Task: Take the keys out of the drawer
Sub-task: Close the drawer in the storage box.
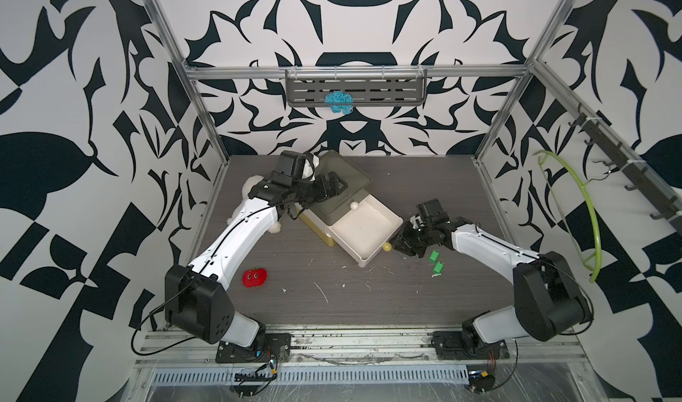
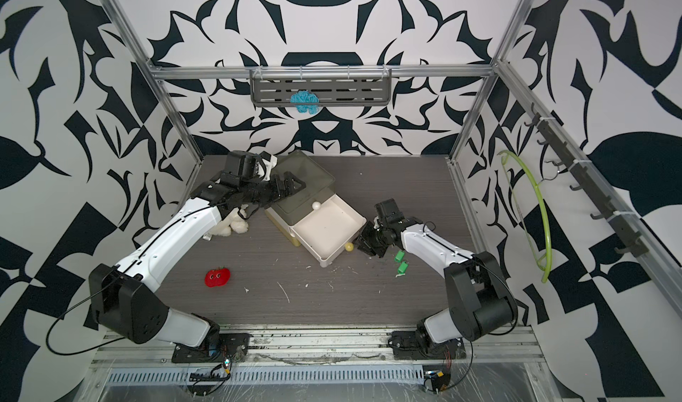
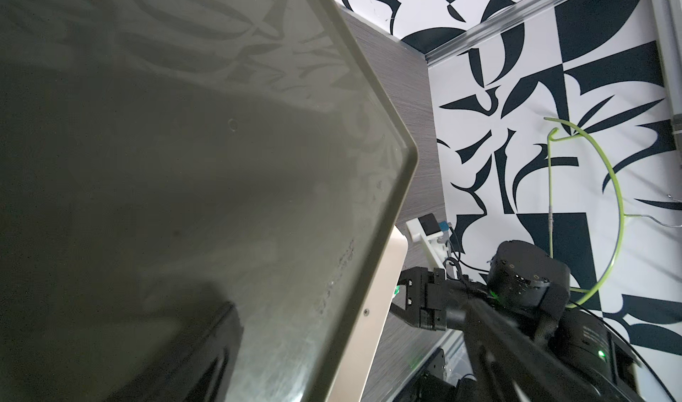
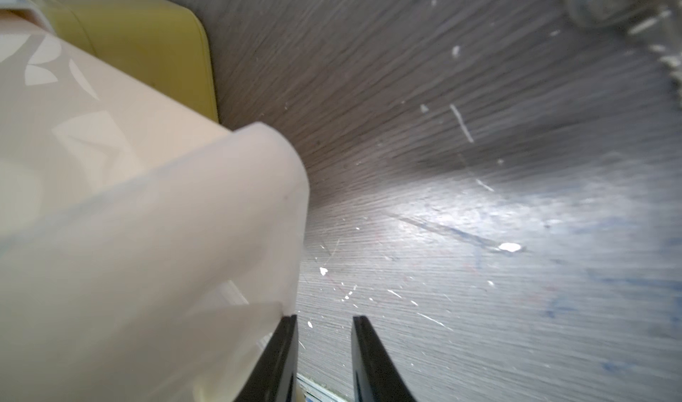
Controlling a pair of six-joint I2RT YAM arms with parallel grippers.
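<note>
- Dark wood-grain bench [image 1: 369, 300] inside a metal-framed cell, black-and-white patterned walls [image 1: 73, 86] on three sides, white flecks and scratches over the near half.
- On the far wall, a slotted shelf [image 1: 387, 86] with a blue tuft [image 1: 338, 102]; on the right wall, a green hanger [image 1: 586, 204] on a row of hooks.
- Toward the far middle, set at an angle: a small box [image 1: 317, 226] with a smoky grey lid [image 1: 350, 177], its cream drawer [image 1: 387, 207] drawn out toward the near right.
- Drawer bare inside in both top views; a white ball [image 1: 354, 205] where it meets the box, a pale yellow knob [image 1: 386, 247] on its front.
- Keys [image 1: 438, 268] out of the drawer: two green tags close together on the bench, just right of the drawer, beside the right forearm; metal parts too small to make out.
- Left hand [image 1: 334, 190] over the lid, released, fingers spread wide, nothing between them; contact with the lid unclear. Lid filling most of the left wrist view.
- Right hand [image 1: 398, 249] low at the drawer's front, just right of the knob, part shut: in the right wrist view two black fingers [image 4: 280, 352] apart, only bench between the tips, one finger right beside the drawer's rounded corner.
- Red strawberry [image 1: 254, 277] near left, well apart from the box; white plush [image 1: 251, 188] at far left, partly hidden behind the left arm.
</note>
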